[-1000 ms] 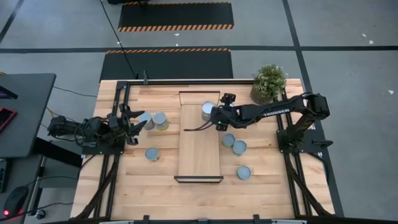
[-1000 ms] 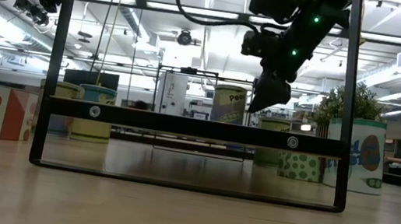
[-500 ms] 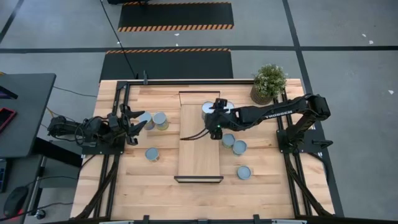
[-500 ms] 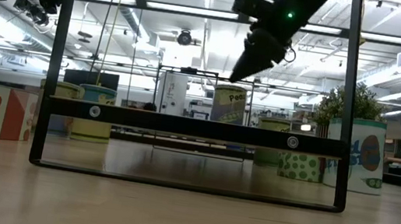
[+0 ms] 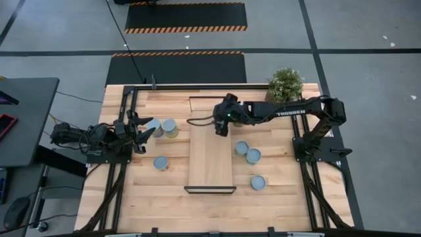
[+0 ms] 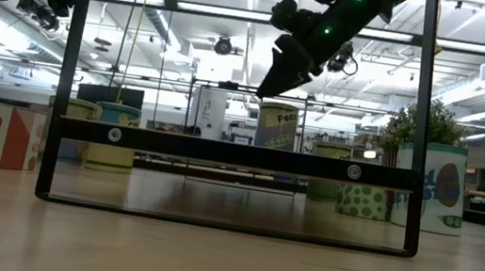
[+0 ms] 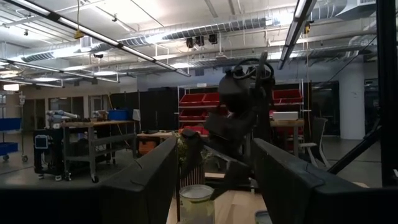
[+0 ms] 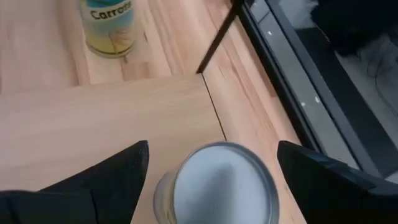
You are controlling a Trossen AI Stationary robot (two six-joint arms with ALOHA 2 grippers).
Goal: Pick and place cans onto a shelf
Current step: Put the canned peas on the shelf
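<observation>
A can with a shiny round top (image 8: 217, 186) stands upright on the far end of the light-wood shelf (image 5: 210, 158). My right gripper (image 8: 212, 146) is open above it, a finger to each side, touching nothing. In the low view the gripper (image 6: 269, 82) hangs just above that can (image 6: 277, 126). In the high view the gripper (image 5: 220, 123) hides the can. My left gripper (image 5: 146, 128) waits open at the table's left, by two cans (image 5: 162, 127).
Three cans stand left of the shelf and three cans (image 5: 250, 158) stand to its right. A "Carrots" can (image 8: 109, 28) stands beyond the shelf's corner. A potted plant (image 5: 284, 85) is at the far right. Dark frame rails run along the table's edges.
My right gripper has gone up and toward the table's left edge, from beside the shelf's right edge to a place over the can on the shelf's far end. The can has stayed where it was.
</observation>
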